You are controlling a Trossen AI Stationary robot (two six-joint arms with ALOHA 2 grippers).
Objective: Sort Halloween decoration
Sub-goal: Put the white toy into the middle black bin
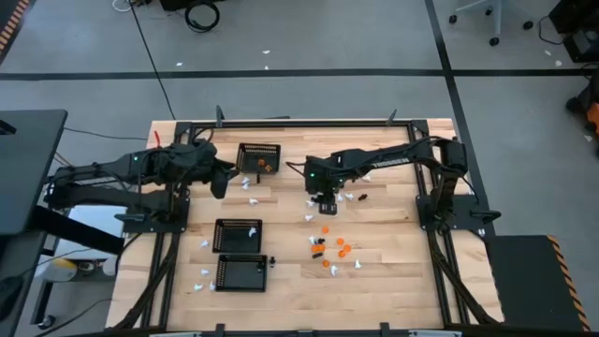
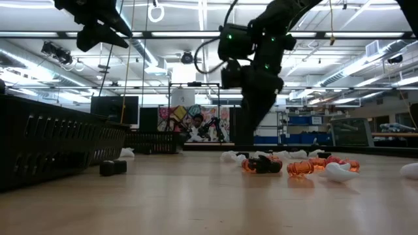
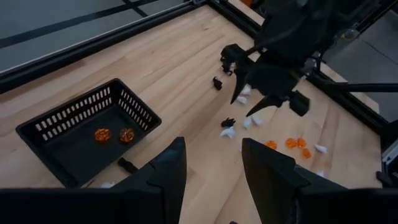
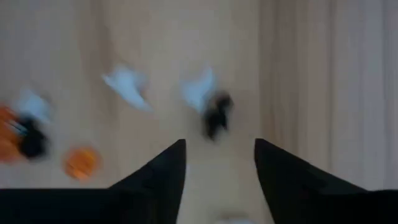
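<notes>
The Halloween decoration lies loose on the wooden table: orange, white and black pieces in a cluster (image 1: pixel 332 248), with more white and black ones (image 1: pixel 348 197) farther back. Two orange pieces (image 3: pixel 114 134) lie inside the far black mesh basket (image 1: pixel 259 157). My right gripper (image 1: pixel 325 204) hangs open, pointing steeply down over a black piece (image 4: pixel 216 115) and two white ones (image 4: pixel 127 84), with nothing between its fingers. My left gripper (image 3: pixel 213 163) is open and empty, raised above the table beside the far basket, left of it in the high view (image 1: pixel 222 183).
Two more black baskets (image 1: pixel 238 234) (image 1: pixel 241 272) stand at the near left, one holding a white piece. Stray white pieces (image 1: pixel 204 277) lie around them, and a small black piece (image 1: pixel 272 260) sits beside the nearest basket. Dark frame rails (image 1: pixel 309 123) border the table.
</notes>
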